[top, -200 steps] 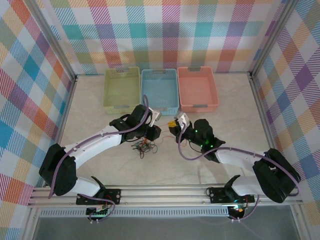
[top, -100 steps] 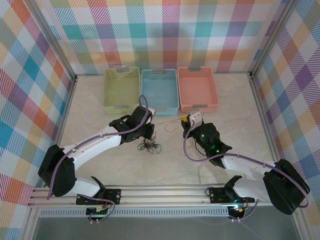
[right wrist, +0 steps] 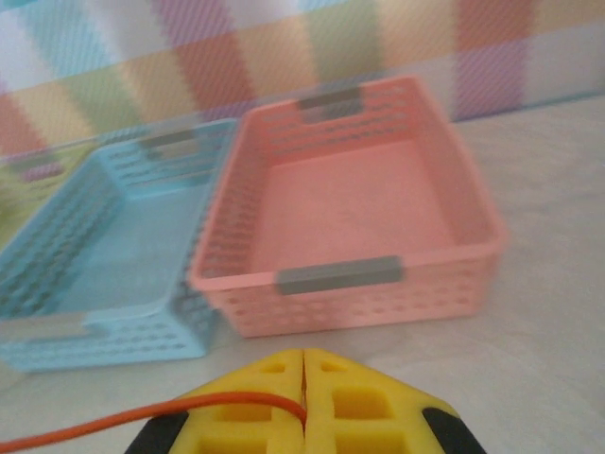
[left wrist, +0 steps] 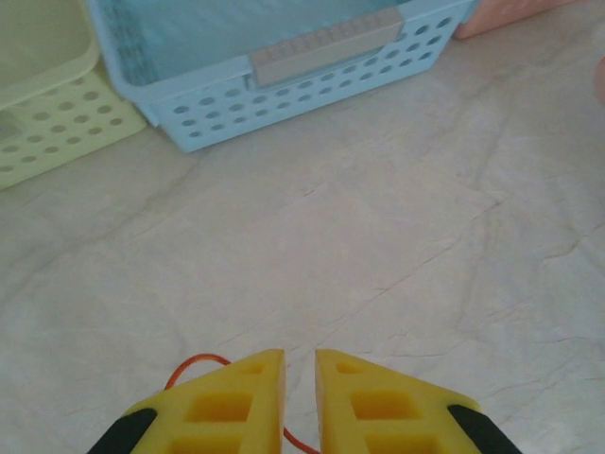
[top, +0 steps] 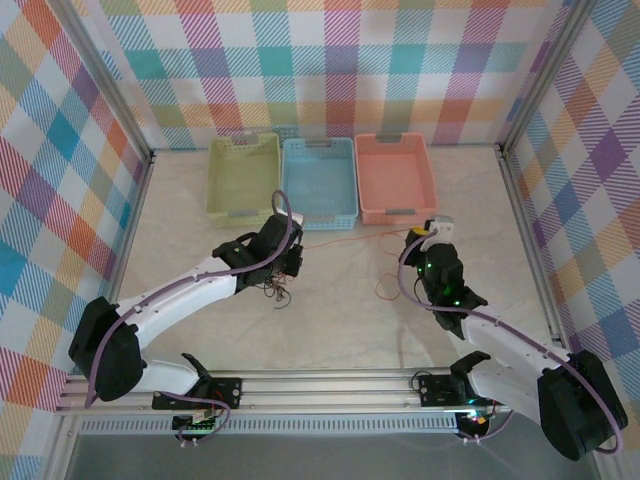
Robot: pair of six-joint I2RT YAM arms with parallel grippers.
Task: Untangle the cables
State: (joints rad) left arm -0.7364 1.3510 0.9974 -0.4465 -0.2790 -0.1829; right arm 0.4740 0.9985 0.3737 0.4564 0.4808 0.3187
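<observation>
Where my right pincer [right wrist: 303, 356] came together, its yellow tips were pressed flat on an orange cable [right wrist: 142, 417]. The cable left the seam and ran off to that pincer's left, low over the bench [right wrist: 548, 312]. Just ahead of those tips stood the pink basket [right wrist: 425, 288], its grey handle facing me. Close beside it on the left was the blue basket [right wrist: 113, 345], and beyond both rose the checked wall [right wrist: 284, 57].

Seen from above, the same cable stretched as a thin line from my right pincer across to my left pincer [top: 291, 262]. A slack loop of it sagged onto the bench on the near-left side of the right pincer. Just beside my left pincer, on its near side, lay the rest of the cables [top: 277, 291], a small dark knot of black and orange strands.

At my left wrist the yellow tips stood a narrow slit apart. A curl of orange wire showed beside the left tip and a strand passed under the slit, but I could not tell whether anything was pinched there. Ahead of that pincer was bare bench, then the blue basket's perforated front wall. The green basket [left wrist: 57, 123] sat to its left, and a sliver of the pink one showed far to the right.
</observation>
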